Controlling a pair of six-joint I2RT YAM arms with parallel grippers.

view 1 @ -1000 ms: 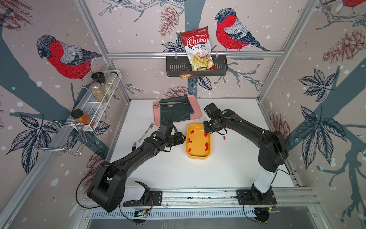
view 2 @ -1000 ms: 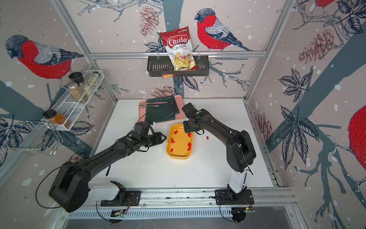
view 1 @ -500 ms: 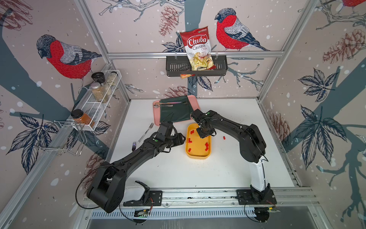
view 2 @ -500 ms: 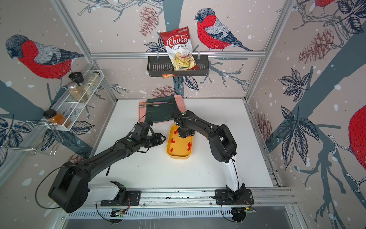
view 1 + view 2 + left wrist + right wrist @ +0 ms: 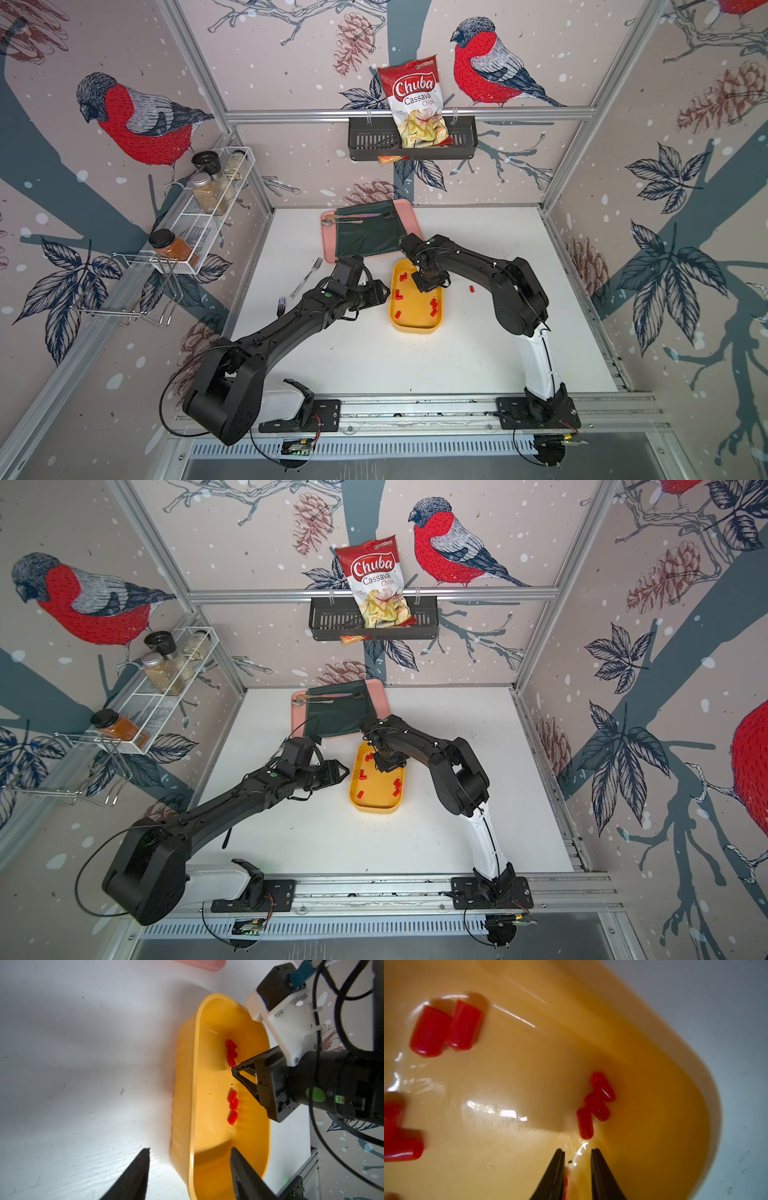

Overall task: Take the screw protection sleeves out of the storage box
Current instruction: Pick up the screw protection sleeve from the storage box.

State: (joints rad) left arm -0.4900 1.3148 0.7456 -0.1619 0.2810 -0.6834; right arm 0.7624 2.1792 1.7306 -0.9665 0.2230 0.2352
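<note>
Right wrist view: your right gripper point(image 5: 577, 1150), now inside the box point(image 5: 675, 1084), is narrowing on another sleeve point(image 5: 565, 1184), not yet clamped; left gripper point(image 5: 190, 1148) is staying apart astride its rim.

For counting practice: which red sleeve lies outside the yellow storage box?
The lone sleeve on the white table, right of the storage box; the others lie inside.

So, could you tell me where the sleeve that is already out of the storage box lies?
In a top view, the loose red sleeve lies on the white table, just off the storage box's right rim and apart from it.
</note>
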